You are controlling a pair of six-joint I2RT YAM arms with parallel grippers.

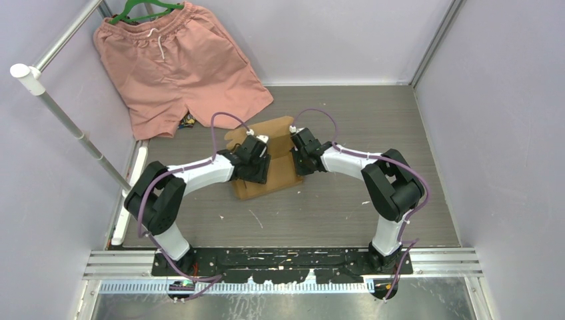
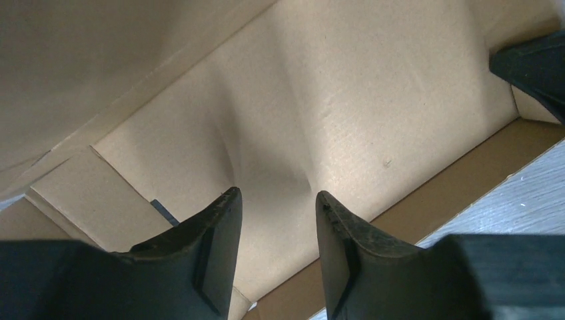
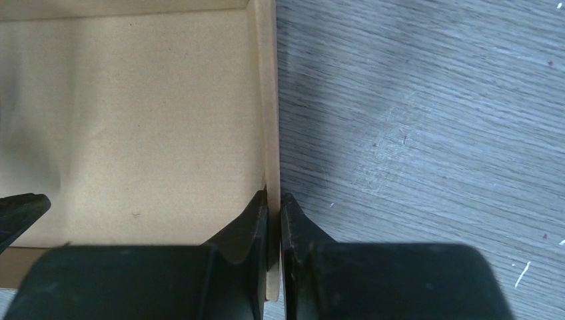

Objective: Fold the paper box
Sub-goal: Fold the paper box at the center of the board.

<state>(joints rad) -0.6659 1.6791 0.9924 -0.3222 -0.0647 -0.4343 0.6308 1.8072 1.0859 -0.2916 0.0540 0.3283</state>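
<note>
The paper box (image 1: 283, 175) is sitting in the middle of the top view on the grey bench (image 1: 346, 213), partly folded, with both arms bending over it. The left end effector (image 2: 276, 200) is hanging released, its fingers apart with nothing between them, pointing down at the box's inner floor panel. The right end effector (image 3: 273, 200) is clenching the thin upright side wall of the box. The cardboard edge is sandwiched between its fingers at the lower middle of the right wrist view, with bare bench to the right. Pink shorts (image 1: 180, 67) are spreading across the upper left, close to the box.
</note>
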